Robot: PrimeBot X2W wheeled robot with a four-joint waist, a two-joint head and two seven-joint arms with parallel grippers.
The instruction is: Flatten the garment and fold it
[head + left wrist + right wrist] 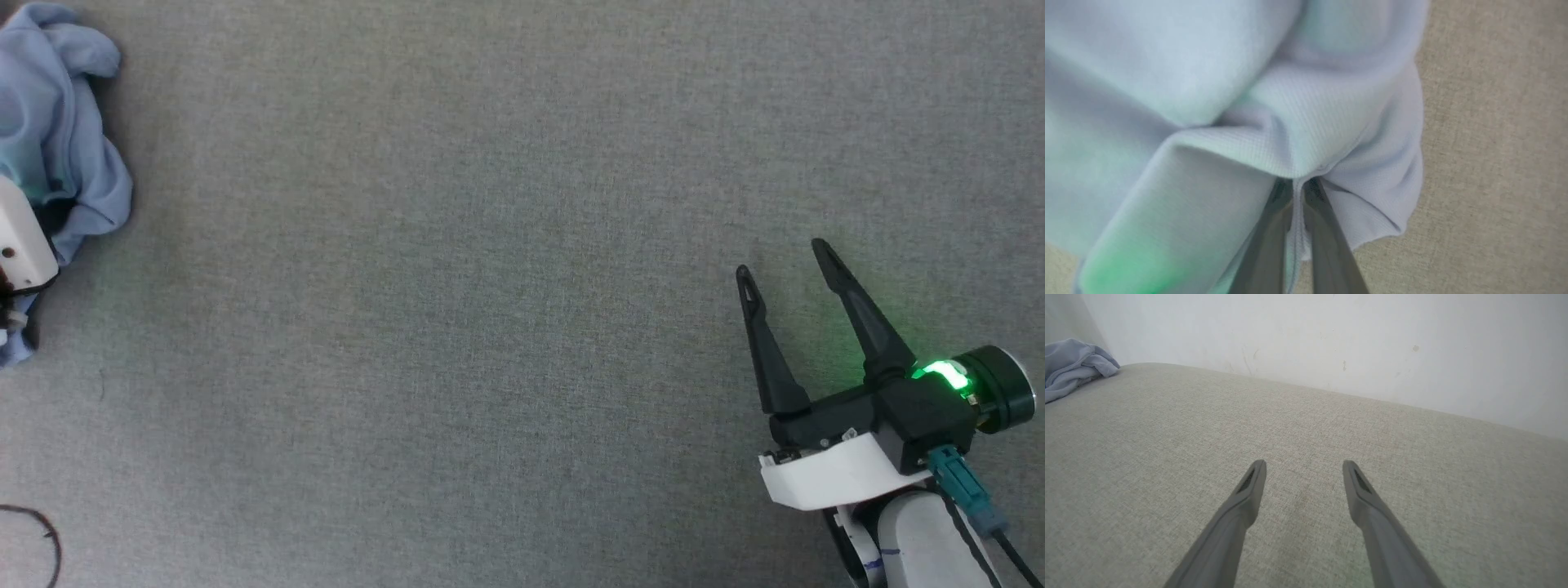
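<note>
Fingers on the right gripper (782, 260) are spread wide with nothing between them in the head view. They hover over bare grey bench (490, 327), well apart from the garment (61, 139) and off to its right. Garment is a crumpled light blue heap at the left edge of that view. The left arm's white housing (23, 237) sits over its lower part, and the cloth hides the fingers there, so can't tell anything from this angle. Green light (945, 374) glowing on the right wrist, far from the garment

Left wrist view: the left gripper (1299, 190) has its two fingers (1265, 245) pressed together on a ridge of the garment, with a thin fold of the knit fabric pinched between them. Cloth bunches up in big folds above the pinch, with bench showing just right of the garment

Right wrist view: spread fingers (1241, 506), empty, bench under them. Garment lies bunched far off at the upper left, next to the pale wall (1331, 335) that runs along the bench behind the garment
</note>
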